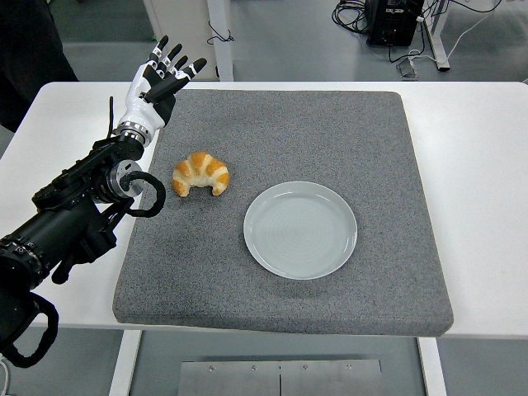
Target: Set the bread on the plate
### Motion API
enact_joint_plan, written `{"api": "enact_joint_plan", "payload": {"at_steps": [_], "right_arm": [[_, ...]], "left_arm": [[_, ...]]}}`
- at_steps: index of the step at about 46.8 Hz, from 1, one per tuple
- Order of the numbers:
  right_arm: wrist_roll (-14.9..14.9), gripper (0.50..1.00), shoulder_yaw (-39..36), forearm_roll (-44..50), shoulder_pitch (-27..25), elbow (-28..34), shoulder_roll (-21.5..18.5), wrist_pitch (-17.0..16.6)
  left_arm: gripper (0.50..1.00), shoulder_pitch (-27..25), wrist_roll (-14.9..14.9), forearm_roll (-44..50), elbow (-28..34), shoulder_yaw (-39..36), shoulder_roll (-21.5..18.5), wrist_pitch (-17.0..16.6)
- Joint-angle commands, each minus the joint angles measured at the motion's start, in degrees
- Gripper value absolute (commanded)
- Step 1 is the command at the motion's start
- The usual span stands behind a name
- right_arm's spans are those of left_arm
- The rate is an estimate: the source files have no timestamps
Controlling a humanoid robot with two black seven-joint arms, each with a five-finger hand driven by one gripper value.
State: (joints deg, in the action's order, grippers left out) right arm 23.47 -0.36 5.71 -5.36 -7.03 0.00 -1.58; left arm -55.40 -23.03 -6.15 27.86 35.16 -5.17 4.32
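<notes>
A golden croissant (201, 172) lies on the grey mat (330, 132), left of centre. An empty pale grey plate (300, 229) sits on the mat to its right and a little nearer, apart from it. My left hand (161, 78) hovers above the mat's far left corner, well beyond the croissant, fingers spread and holding nothing. The black left arm (70, 214) runs in from the left edge. The right arm does not show.
The mat covers most of the white table (478, 165). A person in dark clothing (29, 41) stands at the top left, beyond the table. Table legs, cables and a black box show on the floor at the far side.
</notes>
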Motion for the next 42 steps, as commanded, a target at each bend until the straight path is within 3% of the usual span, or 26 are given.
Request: {"api": "enact_joint_plan", "payload": {"at_steps": [1,21,29,42], "right_arm": [[0.0,1.0,0.0,0.0,0.0,0.0,0.0,0.0],[0.0,1.0,0.0,0.0,-0.1,0.0,0.0,0.0],[0.0,1.0,0.0,0.0,0.0,0.0,0.0,0.0],[0.0,1.0,0.0,0.0,0.0,0.0,0.0,0.0]], "left_arm": [[0.969,-0.4,0.0,-0.1,0.3,-1.8,-1.4,-0.1],[0.968,-7.0,0.0,-2.3,2.8,-18.4,-9.9,-0.4],[0.966,-8.3,0.0,-10.8,7.3,-22.0,-13.2,-1.5],[0.968,-8.8,0.0,-24.1,8.1,-23.2,-14.4,-2.2]]}}
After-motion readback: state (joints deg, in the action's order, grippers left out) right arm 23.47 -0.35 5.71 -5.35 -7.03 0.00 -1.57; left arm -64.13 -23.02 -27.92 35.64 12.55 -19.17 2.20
